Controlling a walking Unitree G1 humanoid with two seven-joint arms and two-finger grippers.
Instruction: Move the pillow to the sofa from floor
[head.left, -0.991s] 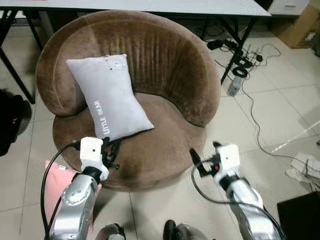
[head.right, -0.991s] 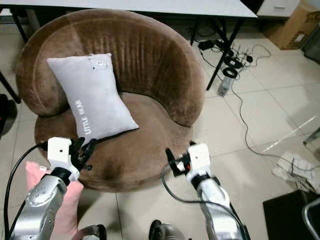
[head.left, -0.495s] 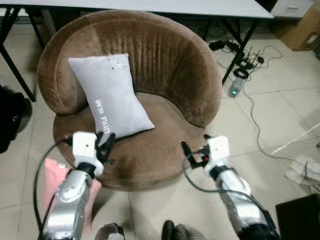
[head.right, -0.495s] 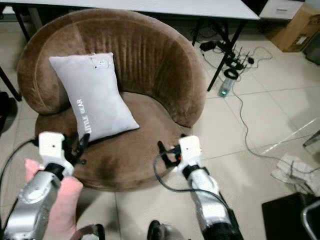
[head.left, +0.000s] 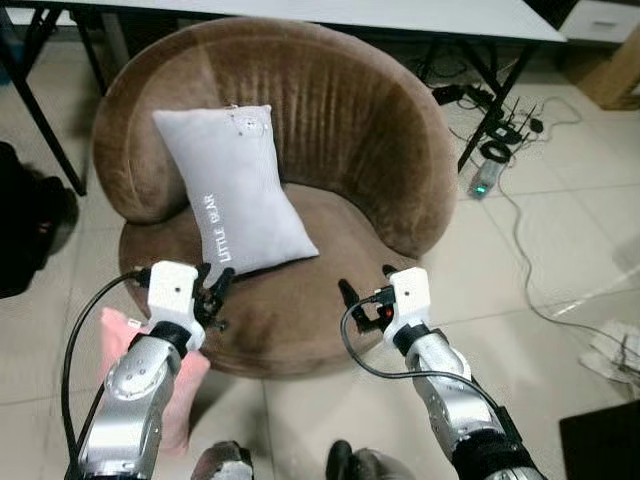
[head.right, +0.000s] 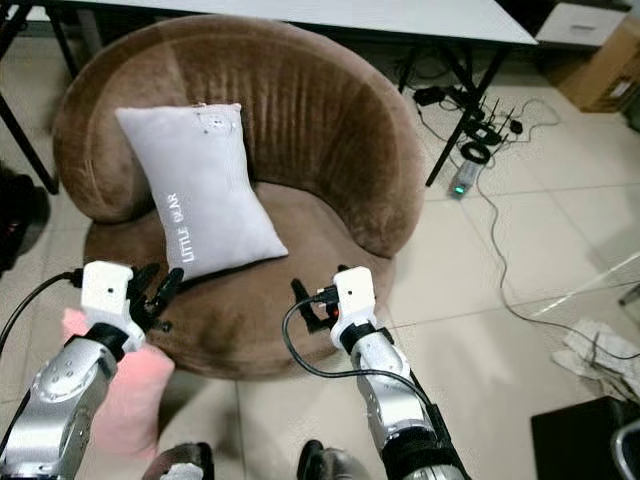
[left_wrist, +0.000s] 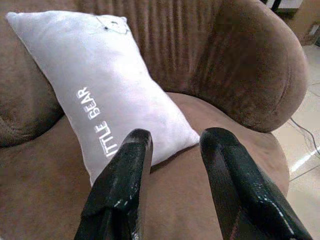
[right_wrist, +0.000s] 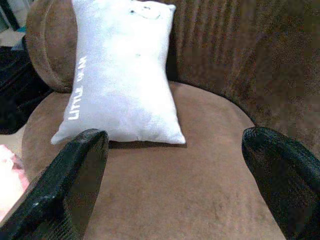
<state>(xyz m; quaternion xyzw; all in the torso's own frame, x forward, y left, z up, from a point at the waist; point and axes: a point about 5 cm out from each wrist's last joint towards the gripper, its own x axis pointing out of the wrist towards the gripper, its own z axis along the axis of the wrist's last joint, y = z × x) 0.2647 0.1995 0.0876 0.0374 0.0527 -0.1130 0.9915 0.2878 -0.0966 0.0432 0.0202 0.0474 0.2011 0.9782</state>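
Behind left arm, pink pillow (head.left: 120, 345) partly hidden on floor. White pillow (head.left: 235, 185) leans in brown sofa (head.left: 340, 120). Left gripper (left_wrist: 172, 145) slightly parted, right gripper (right_wrist: 175, 150) spread wide, both empty.

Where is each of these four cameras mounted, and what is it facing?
Left eye view: on the head, looking down at the brown sofa and white pillow; both silver arms show, with left gripper and right gripper.
Right eye view: the head's other eye, same scene.
Left wrist view: along two black fingers toward the pillow.
Right wrist view: between wide-spread fingers, over the seat.
Shared: all show pillow and sofa.
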